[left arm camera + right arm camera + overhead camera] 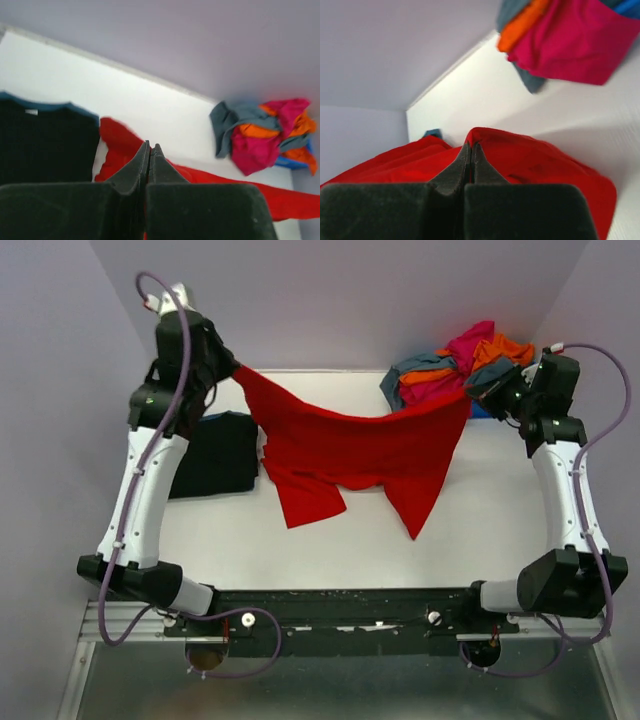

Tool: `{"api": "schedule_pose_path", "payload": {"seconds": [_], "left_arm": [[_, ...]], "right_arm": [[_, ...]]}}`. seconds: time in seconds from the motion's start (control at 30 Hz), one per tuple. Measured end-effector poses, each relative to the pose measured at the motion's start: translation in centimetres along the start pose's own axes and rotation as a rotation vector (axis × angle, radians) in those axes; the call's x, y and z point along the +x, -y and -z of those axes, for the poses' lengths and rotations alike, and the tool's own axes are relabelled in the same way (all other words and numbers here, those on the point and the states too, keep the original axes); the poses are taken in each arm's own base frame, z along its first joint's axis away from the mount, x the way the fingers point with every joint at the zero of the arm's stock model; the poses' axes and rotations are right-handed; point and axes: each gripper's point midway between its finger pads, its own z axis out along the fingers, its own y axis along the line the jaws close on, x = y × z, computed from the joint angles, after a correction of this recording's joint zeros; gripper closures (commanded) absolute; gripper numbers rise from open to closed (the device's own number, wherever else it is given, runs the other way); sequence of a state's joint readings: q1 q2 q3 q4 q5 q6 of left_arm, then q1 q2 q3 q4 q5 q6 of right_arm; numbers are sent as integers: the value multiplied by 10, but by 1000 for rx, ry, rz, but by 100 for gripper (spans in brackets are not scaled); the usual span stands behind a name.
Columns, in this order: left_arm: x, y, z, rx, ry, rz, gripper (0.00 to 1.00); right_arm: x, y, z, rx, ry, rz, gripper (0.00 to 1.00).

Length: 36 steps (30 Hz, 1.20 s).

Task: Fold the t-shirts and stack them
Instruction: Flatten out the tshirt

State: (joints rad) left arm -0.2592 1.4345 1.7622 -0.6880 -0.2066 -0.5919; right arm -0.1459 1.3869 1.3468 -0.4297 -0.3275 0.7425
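Your left gripper (232,370) and right gripper (478,390) are clamped on opposite edges of the red shirt (350,445) (looks light, limp, sagging between), so grip hems

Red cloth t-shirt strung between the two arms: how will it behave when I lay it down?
Probably very floppy: the red cloth t-shirt sags in a curve between its two pinched corners, with loose ends dangling below. It is likely light, since the shut jaws hold it by small pinches. It may bunch or crease rather than land flat.
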Motion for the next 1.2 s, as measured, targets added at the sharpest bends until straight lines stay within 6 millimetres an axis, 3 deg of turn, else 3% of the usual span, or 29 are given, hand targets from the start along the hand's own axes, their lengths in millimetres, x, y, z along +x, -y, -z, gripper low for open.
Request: {"api": "schedule_pose_path", "payload": {"seconds": [0.1,0.2,0.33,0.47,0.53,0.63,0.7,0.77,0.83,0.87,1.0,1.07,1.13,1.2], "left_arm": [[-66,21,40,64,137,15,100],[-119,37,100,138,281,22,100],[-151,36,185,217,434,25,100],[-172,25,279,299,617,43,100],[-190,23,316,324,710,61,100],[-217,28,338,336,805,82,100],[-225,32,321,314,811,84,100],[-222,36,284,279,765,74,100],[-207,40,222,229,674,49,100],[-191,40,176,192,601,31,100],[-111,26,21,56,303,-19,100],[-76,12,-36,6,175,-23,100],[-61,7,-67,-6,104,-14,100],[-79,19,-83,51,114,8,100]], "right_arm": [[-17,-42,39,-102,59,44,99],[-29,-82,100,-210,164,114,99],[-34,-130,204,-361,363,227,99],[-31,-162,297,-474,558,312,99],[-34,-174,328,-506,627,335,99],[-45,-188,345,-513,664,343,99],[-57,-192,336,-491,655,329,99],[-69,-186,302,-439,598,288,99],[-74,-171,260,-376,523,242,99],[-74,-158,230,-332,467,209,99],[-52,-83,100,-123,209,67,99],[-36,-47,45,-32,84,2,99],[-26,-28,12,20,2,-39,99],[-31,-29,1,37,-29,-54,99]]}}
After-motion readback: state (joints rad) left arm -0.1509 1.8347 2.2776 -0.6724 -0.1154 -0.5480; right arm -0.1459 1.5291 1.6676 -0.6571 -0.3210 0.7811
